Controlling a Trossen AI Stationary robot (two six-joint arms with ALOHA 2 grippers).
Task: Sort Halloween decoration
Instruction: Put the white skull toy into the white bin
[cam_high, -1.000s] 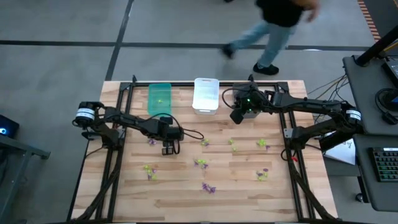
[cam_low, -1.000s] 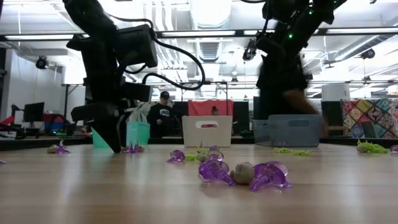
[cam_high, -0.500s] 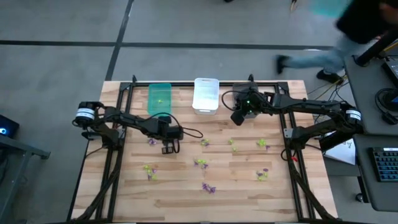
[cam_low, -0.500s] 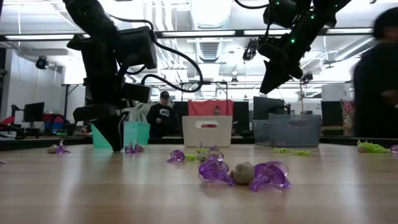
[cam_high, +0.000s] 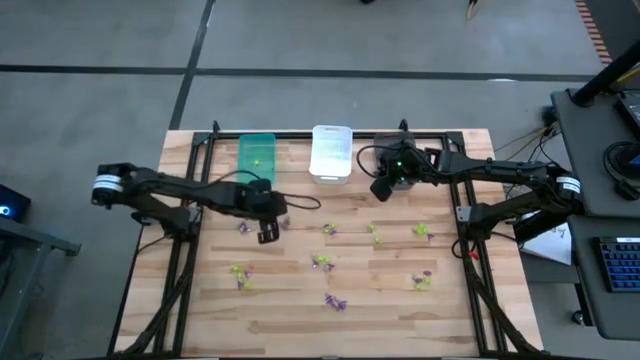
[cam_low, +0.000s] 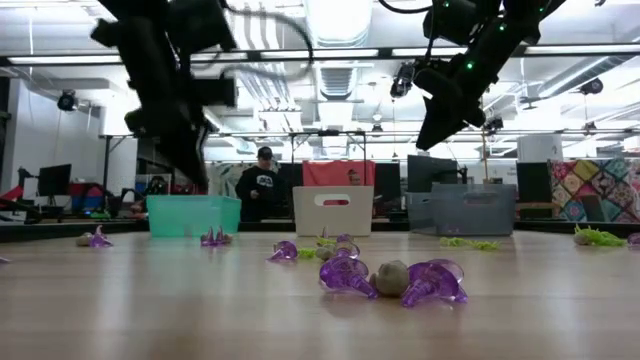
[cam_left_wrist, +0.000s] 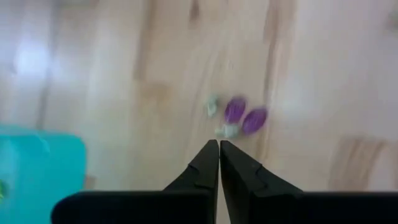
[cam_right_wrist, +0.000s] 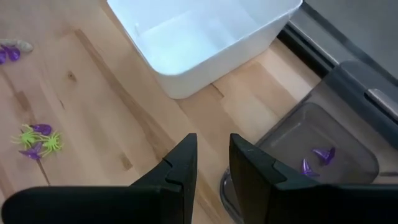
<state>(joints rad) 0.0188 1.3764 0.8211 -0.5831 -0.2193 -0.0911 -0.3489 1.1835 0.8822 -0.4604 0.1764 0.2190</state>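
Left gripper fully closed above the table, nothing visible between its fingers. Right gripper parted, empty, over grey bin.

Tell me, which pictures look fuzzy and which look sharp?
Left wrist view: fuzzy, the small purple plastic trinkets and pale wooden table smeared. Low view: the dark left arm is smeared, the ceiling lights glare. Right wrist view: sharp on the white plastic bin.
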